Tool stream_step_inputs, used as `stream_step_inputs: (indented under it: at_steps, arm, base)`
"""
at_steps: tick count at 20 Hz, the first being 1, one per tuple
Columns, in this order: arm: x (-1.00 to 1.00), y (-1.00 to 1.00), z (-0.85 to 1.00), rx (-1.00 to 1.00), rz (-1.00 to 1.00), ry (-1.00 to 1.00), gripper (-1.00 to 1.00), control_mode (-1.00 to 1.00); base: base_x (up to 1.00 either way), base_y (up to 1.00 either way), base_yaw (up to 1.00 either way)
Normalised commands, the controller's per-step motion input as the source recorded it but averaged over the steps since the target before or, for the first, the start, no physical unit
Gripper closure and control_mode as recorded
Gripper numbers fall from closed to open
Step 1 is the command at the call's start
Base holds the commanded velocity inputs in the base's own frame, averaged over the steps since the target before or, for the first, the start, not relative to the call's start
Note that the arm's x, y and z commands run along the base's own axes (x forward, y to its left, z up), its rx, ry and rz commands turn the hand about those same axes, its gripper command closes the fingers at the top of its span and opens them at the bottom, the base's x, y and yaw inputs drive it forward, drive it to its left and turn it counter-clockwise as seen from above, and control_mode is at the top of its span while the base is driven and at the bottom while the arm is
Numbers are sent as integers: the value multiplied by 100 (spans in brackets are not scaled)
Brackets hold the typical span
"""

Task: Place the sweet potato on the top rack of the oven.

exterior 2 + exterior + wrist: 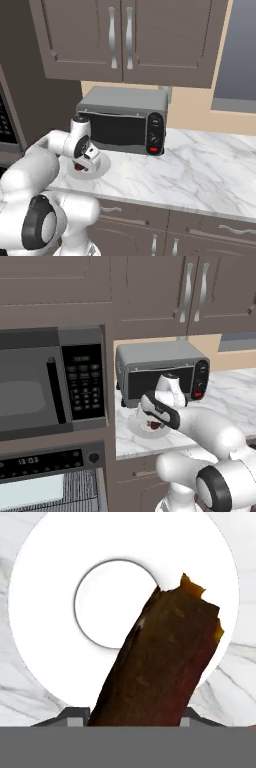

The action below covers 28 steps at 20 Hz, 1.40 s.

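End effector closed on the sweet potato; hand view has the tuber rising from between the finger tips, directly over the white plate. In the left base view the end effector sits low over the plate, just in front of the toaster oven; whether the tuber is clear of the plate, cannot tell.

Risks, as judged:
- Grip looks to be on one end, with most of the length sticking out. A wide swing could lever it loose.
- The oven is below and left of the toaster oven, under the microwave. The carry must clear the edge of the surface and drop; clipping the edge is likely if rushed.
- Wire bars show beside the oven's pale window; a narrow tuber could roll or tilt between them.

Materials: tuber rough, reddish-brown, ragged orange at its far end. Plate smooth, glossy, with a round well. Surface veined white marble. Toaster oven grey metal with dark glass.
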Motion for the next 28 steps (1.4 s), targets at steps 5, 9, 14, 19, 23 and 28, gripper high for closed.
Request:
stream_step_inputs:
  at_steps: [5,9,14,19,23,28]
  arm:
    - [-92,-16,78,0,1,0,100,-100]
    - [-100,-3,47,-3,20,0,100,-100]
    - [-88,68,33,-18,29,-7,100,-100]
    - [-75,100,0,-9,27,-18,100,-100]
    - [-13,100,-21,-10,15,-21,100,-100]
    - [-2,100,-50,-5,1,-33,100,-100]
  base:
    - [0,0,0]
    - [0,0,0]
    - [0,0,0]
    - [0,0,0]
    - [0,0,0]
    - [0,0,0]
